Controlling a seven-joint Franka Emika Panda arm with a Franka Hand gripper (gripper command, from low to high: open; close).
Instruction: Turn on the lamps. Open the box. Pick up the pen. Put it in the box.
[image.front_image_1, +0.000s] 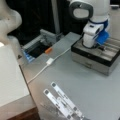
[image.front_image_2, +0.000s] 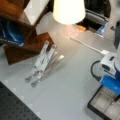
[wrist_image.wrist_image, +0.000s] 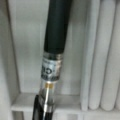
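On the grey counter (image.front_image_1: 82, 85) under a lit lamp (image.front_image_2: 68, 11), the claw (image.front_image_1: 101, 47) hung over the open box (image.front_image_1: 100, 58), its grip hidden from me, the pen (wrist_image.wrist_image: 53, 50) above a grey compartment

box (image.front_image_1: 95, 61): black rim, silver-grey sides, pale grey compartments | pen (wrist_image.wrist_image: 53, 50) over box's compartments: black barrel, silvery-clear midsection with dark print, small gold band | gripper (image.front_image_1: 101, 46) above box: white with blue part | lamp shade (image.front_image_2: 68, 11): glowing cream-white | table (image.front_image_1: 75, 85): grey

White arm (image.front_image_1: 95, 17) bent steeply downward, wrist low, gripper (image.front_image_1: 102, 47) pointing straight down at a front view's right
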